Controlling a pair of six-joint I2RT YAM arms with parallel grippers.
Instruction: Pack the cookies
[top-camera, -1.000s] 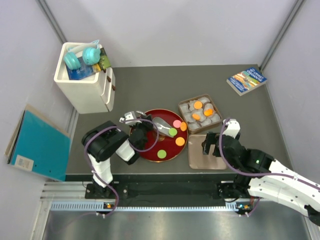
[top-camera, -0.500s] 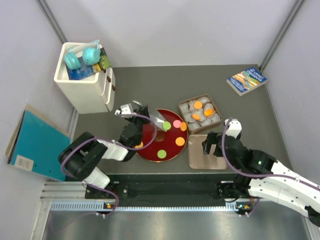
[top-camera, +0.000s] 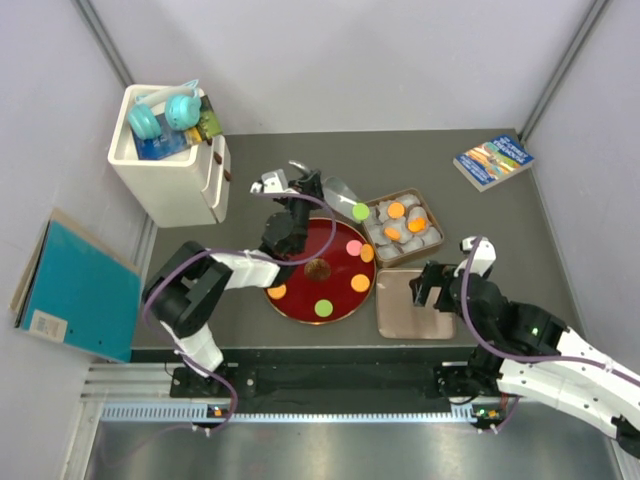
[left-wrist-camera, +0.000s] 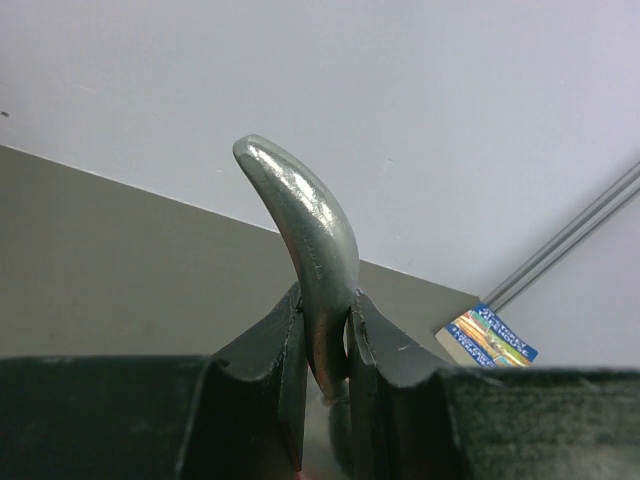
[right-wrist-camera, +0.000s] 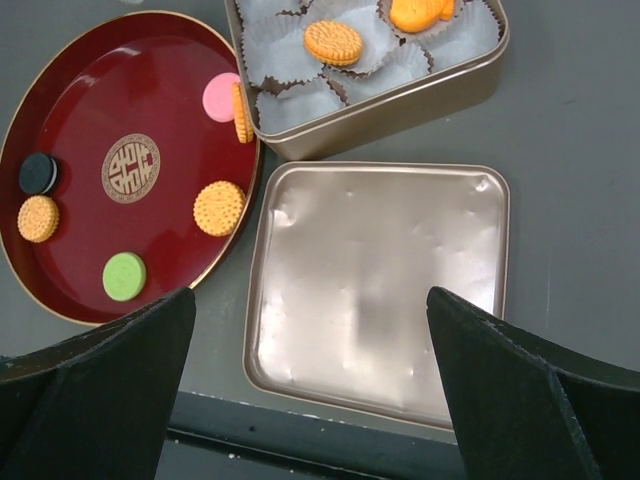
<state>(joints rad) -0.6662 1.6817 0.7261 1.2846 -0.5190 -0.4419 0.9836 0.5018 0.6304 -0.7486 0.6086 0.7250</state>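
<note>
My left gripper (top-camera: 298, 190) is shut on a curved metal utensil (left-wrist-camera: 305, 245), raised above the far edge of the red plate (top-camera: 300, 300). A green cookie (top-camera: 360, 211) sits at the utensil's tip (top-camera: 340, 190), just left of the brown tin (top-camera: 436, 217). The tin holds orange cookies (top-camera: 396, 210) in white paper cups. On the plate lie a pink cookie (right-wrist-camera: 220, 97), orange cookies (right-wrist-camera: 219, 208), a green one (right-wrist-camera: 124, 276) and a black one (right-wrist-camera: 39, 173). My right gripper (right-wrist-camera: 320, 400) is open and empty above the tin's lid (right-wrist-camera: 380, 290).
A white box (top-camera: 170, 170) with headphones stands at the back left. A book (top-camera: 493, 160) lies at the back right, a teal folder (top-camera: 75, 290) off the table's left edge. The lid (top-camera: 415, 310) lies at the front edge, next to the plate.
My left arm has swung from the plate's middle up and back, carrying the utensil and the green cookie to beside the tin. My right arm has barely moved.
</note>
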